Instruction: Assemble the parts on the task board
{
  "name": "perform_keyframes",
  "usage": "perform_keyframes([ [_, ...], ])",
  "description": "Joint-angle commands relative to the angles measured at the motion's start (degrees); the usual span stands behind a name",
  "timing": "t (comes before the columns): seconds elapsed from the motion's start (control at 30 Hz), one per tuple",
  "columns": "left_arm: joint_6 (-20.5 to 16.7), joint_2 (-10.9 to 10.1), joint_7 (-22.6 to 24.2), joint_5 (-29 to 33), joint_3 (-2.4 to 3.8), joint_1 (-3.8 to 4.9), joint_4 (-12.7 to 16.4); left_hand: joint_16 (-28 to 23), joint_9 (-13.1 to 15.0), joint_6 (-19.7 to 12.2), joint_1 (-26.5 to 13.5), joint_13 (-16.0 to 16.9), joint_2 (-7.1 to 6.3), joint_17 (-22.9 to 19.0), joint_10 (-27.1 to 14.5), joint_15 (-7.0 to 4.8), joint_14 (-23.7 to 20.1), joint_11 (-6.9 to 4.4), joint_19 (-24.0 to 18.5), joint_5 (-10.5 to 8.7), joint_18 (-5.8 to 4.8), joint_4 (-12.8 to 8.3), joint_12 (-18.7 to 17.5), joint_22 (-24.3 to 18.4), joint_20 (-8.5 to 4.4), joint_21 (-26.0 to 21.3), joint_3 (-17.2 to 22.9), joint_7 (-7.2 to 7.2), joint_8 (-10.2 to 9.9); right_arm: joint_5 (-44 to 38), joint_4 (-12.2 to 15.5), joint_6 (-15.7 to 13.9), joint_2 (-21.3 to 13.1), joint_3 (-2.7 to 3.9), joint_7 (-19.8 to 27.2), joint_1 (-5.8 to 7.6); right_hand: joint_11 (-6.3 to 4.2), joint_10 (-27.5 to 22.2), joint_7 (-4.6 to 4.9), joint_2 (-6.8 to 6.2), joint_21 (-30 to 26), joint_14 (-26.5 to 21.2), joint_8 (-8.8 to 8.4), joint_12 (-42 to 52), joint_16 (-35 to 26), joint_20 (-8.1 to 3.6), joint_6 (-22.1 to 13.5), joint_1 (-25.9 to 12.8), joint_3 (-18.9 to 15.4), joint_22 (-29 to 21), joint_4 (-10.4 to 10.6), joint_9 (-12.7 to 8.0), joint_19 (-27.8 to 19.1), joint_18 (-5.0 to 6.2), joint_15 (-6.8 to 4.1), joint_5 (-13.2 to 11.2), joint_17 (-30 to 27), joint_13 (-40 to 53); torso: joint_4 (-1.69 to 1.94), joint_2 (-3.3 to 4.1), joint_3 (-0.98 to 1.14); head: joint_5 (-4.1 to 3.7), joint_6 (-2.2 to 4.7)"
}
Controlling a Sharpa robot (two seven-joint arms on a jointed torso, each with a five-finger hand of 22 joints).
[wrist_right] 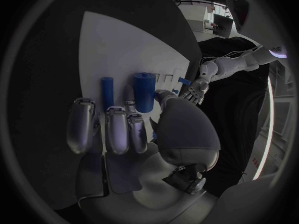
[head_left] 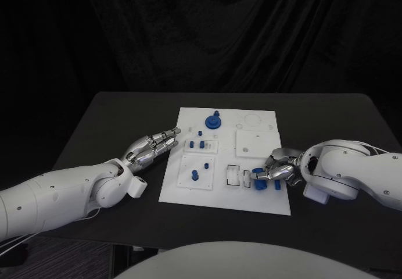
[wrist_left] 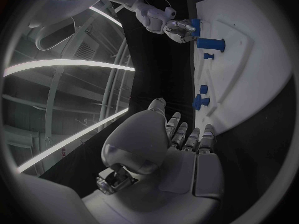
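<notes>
Task board (head_left: 251,200): several blue parts standing in sockets, gear (head_left: 214,121) seated far side; judged partly assembled. Two blue cylinders (wrist_right: 144,91) at right hand (head_left: 274,172) fingertips, fingers closed on one. Left hand (head_left: 153,147) flat, holding nothing, fingertips at board edge.

Dim, dark surround — wrist views fisheye-warped

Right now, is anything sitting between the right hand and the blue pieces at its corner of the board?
Nothing visible does. The right hand is already at the two blue cylinders lying on the task board; its fingertips reach them directly.
</notes>
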Motion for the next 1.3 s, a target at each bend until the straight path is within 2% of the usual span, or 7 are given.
perform_keyframes([
  [0.03,0.7,0.1,3.7,0.3,-0.06,-0.24,0.0,-0.2,0.0,-0.2,0.5,0.0,0.25,-0.1,0.1,0.31,0.0,0.44,-0.1,0.13,0.71,0.0,-0.1,0.0,0.27,0.3,0.5,0.12,0.0,9.7,0.5,-3.0,0.0,-0.23,1.0,0.21,0.01,6.1,-1.39,2.91,0.4,3.4,0.53,0.1,0.3,0.25,-1.4,3.4,2.0,10.6,-2.4,0.5,1.2,0.24,-0.16,1.0,0.3,15.1,0.00,0.00,0.00,0.21,0.00],
  [0.3,0.8,0.1,3.7,0.3,-0.06,-0.34,0.1,-0.2,0.0,-0.2,0.5,0.0,0.25,-0.1,0.1,0.31,0.0,0.44,-0.1,0.13,0.71,0.0,-0.1,0.0,0.27,0.3,0.5,0.12,0.0,17.4,1.0,-5.6,1.2,-0.22,1.6,1.78,0.01,6.1,-1.39,2.99,1.0,3.6,0.81,0.1,0.9,0.24,-1.5,3.8,2.2,10.7,-2.5,0.5,1.4,0.13,-0.17,3.4,1.2,15.1,0.00,-0.01,0.00,0.24,0.00],
  [0.67,1.0,0.1,3.6,0.3,-0.05,-0.44,0.0,-0.2,0.0,-0.3,0.5,0.0,0.28,-0.1,0.0,0.38,0.0,0.50,-0.1,0.13,0.69,0.0,-0.1,0.0,0.34,0.3,0.5,0.13,0.0,16.0,0.0,-4.0,4.3,-0.23,1.0,2.12,0.23,6.1,-1.10,2.98,0.0,3.5,0.70,0.1,0.7,0.32,-2.3,3.3,2.0,10.4,-2.1,0.4,1.1,0.34,-0.02,3.2,0.7,15.1,0.03,0.02,-0.01,0.50,0.00],
  [0.87,1.1,0.1,3.5,0.3,-0.05,-0.52,0.0,-0.2,-0.1,-0.3,0.5,0.0,0.31,-0.1,0.0,0.48,0.0,0.53,0.0,0.13,0.68,0.0,-0.1,0.0,0.40,0.3,0.6,0.14,0.0,14.5,-0.5,-3.6,5.1,-0.23,0.3,2.10,0.49,6.1,-0.86,2.97,-0.2,3.5,0.90,0.1,0.7,0.54,-2.9,2.3,1.3,10.4,-0.9,0.4,1.0,0.38,0.23,0.1,0.7,15.1,0.02,0.01,-0.01,0.65,0.00],
  [1.13,1.3,0.2,3.5,0.3,-0.05,-0.65,0.0,-0.2,-0.1,-0.4,0.5,0.0,0.33,-0.1,0.0,0.64,0.0,0.53,0.0,0.13,0.64,0.1,-0.1,0.0,0.47,0.3,0.6,0.14,0.0,13.9,-1.1,-3.0,5.7,-0.23,-1.1,2.07,0.97,6.1,-0.36,3.46,-0.6,3.4,1.08,0.1,0.7,0.97,-3.9,-2.3,-2.3,10.3,1.0,-0.1,0.9,0.47,0.65,-12.9,0.5,15.1,-0.01,-0.01,-0.01,0.63,0.00],
  [1.23,1.3,0.2,3.5,0.3,-0.05,-0.69,-0.1,-0.2,-0.1,-0.4,0.5,0.0,0.33,-0.1,0.0,0.64,0.0,0.53,0.0,0.13,0.64,0.1,-0.1,0.0,0.47,0.3,0.6,0.14,0.0,13.9,-1.3,-2.6,5.9,-0.23,-1.5,2.05,0.99,6.1,-0.35,3.75,-0.8,3.4,1.20,0.1,0.7,1.03,-4.2,-4.2,-3.6,10.2,1.0,-0.2,0.9,0.50,0.68,-15.7,0.4,15.1,-0.01,-0.01,-0.01,0.68,0.00],
  [1.3,1.4,0.3,3.5,0.3,-0.05,-0.70,-0.1,-0.2,-0.1,-0.4,0.5,0.0,0.33,-0.1,0.0,0.64,0.0,0.53,0.0,0.13,0.64,0.1,-0.1,0.0,0.47,0.3,0.6,0.14,0.0,13.8,-1.4,-2.2,6.0,-0.23,-1.6,2.05,0.98,6.1,-0.36,3.77,-0.9,3.3,1.30,0.1,0.6,1.03,-4.4,-5.4,-4.8,10.2,1.0,-0.3,0.8,0.54,0.67,-15.9,0.3,15.1,-0.01,-0.01,-0.01,0.66,0.00],
])
